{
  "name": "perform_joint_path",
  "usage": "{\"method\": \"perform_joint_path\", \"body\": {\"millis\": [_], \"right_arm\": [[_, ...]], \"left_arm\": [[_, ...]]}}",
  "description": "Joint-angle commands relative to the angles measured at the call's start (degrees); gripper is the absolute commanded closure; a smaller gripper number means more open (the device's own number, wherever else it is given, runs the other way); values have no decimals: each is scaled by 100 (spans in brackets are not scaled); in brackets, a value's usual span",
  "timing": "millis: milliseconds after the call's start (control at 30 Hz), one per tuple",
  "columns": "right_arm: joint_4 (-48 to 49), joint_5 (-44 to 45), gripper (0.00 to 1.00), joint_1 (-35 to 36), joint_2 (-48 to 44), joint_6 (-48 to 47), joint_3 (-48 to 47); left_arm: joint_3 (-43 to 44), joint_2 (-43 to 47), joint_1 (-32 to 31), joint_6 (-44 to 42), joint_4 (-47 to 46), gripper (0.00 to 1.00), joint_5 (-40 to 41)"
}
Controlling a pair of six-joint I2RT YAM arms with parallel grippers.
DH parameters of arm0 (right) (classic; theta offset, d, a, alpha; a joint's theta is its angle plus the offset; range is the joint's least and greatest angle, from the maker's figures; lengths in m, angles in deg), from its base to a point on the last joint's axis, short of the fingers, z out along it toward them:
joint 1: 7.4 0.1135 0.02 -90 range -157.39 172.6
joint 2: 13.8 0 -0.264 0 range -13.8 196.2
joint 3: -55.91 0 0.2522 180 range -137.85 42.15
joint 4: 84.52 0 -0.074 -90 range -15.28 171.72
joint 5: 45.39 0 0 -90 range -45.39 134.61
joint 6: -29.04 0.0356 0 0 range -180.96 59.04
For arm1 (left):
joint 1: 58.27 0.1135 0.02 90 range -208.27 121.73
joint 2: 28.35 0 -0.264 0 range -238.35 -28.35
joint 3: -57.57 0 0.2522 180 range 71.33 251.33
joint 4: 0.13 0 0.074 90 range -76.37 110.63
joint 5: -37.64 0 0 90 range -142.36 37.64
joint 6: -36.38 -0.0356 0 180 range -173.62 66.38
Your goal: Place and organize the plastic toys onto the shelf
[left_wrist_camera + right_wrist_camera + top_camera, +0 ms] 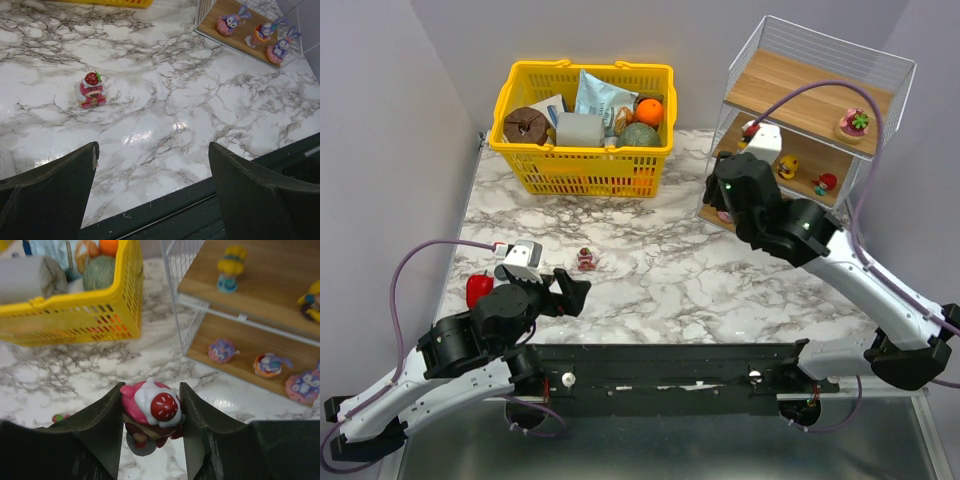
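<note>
Bare marble tabletop (700, 300) is lying open at centre. Yellow basket (580, 172) is blocking eleven o'clock, wire shelf (790, 85) is closing off two o'clock, strawberry figurine (586, 259) is sitting at nine.

Marble-patterned table (700, 290) stood enclosed by 3 plain pale-grey walls (380, 110). A black rail (660, 362) ran along its near edge.

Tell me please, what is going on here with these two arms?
The right hand grips a pink cupcake toy with a strawberry on top, above the table and in front of the shelf. The left hand is open and holds nothing. It hovers near a small pink figurine that stands alone on the marble. The shelf already carries several toys, among them three purple rabbit toys on its bottom board.
</note>
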Motion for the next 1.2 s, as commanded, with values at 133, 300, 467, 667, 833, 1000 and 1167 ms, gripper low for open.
{"method": "perform_joint_path", "body": {"millis": [133,300,467,667,833,1000,1167], "right_arm": [[-775,273,99,-730,231,-1367,-1824],[-872,335,99,-1144,451,-1798,-2590],[-942,19,99,-1812,820,-2088,-3127],[-1055,-324,99,-2375,1321,-2080,-3531],[-1127,-456,99,-2594,1681,-2080,-3795],[-1127,-509,99,-2735,1708,-2071,-3813],[-1144,-535,99,-2876,1682,-2071,-3760]], "left_arm": [[-36,-40,-38,27,-12,1,77],[-36,-48,-38,36,-3,1,95],[-45,-31,-38,36,5,1,103],[-36,13,-38,71,23,1,139],[-36,-31,-38,63,23,1,139],[-36,-31,-38,63,32,1,156],[-36,-22,-38,63,32,1,156]]}}
